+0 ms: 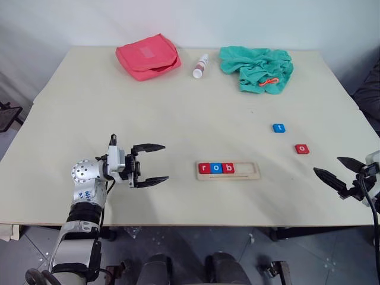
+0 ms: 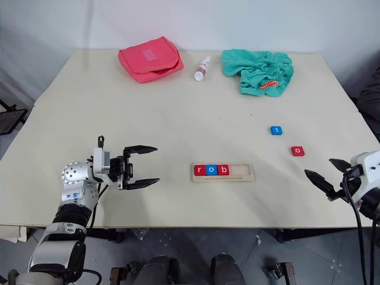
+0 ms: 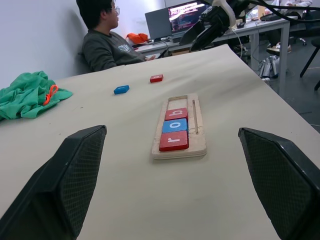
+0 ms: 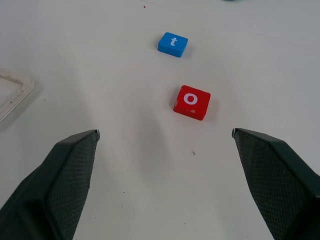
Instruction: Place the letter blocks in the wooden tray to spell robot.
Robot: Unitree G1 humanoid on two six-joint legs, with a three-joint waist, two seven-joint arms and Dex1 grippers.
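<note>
far off, pouch [image 1: 148, 56], bottle [image 1: 200, 66], cloth [image 1: 257, 69] lie apart.

My left arm's black two-fingered claw [image 1: 149, 164] points level toward my right, fingers spread wide, holding nothing, wrist bent sideways. My right arm's black two-fingered claw [image 1: 338, 173] sits at the right edge, aimed forward and slightly down, fingers [image 4: 65, 170] wide apart, empty.
</note>
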